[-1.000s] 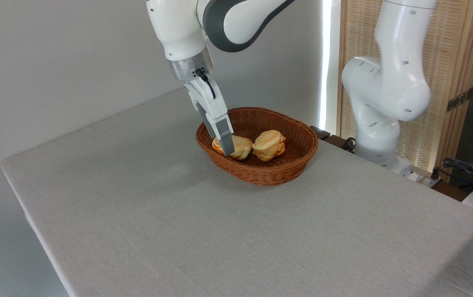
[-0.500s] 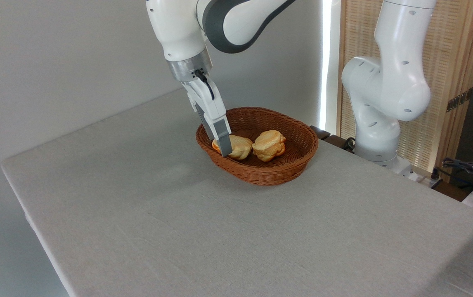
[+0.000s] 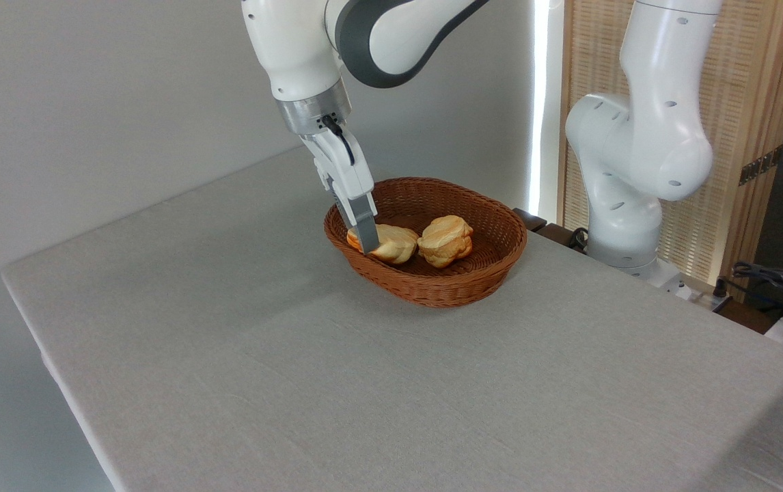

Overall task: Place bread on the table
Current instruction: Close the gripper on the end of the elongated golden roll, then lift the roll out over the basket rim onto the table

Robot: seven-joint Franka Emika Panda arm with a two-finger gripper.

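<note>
Gripping the bread [image 3: 391,244] inside the basket [image 3: 494,263], the hand [image 3: 367,244]; no readable writing.

A brown oval wicker basket [image 3: 463,277] is seen just right of the centre of the scene, and a round, pale cream-puff-shaped bun [image 3: 446,240] is held inside it. A light wooden slatted screen [image 3: 750,102] is placed behind, with dark cables [image 3: 771,277] gathered at its foot.

Basket [image 3: 473,287] on table [image 3: 296,383] just right of centre; bread [image 3: 395,244] in it left, bun [image 3: 446,240] right.
</note>
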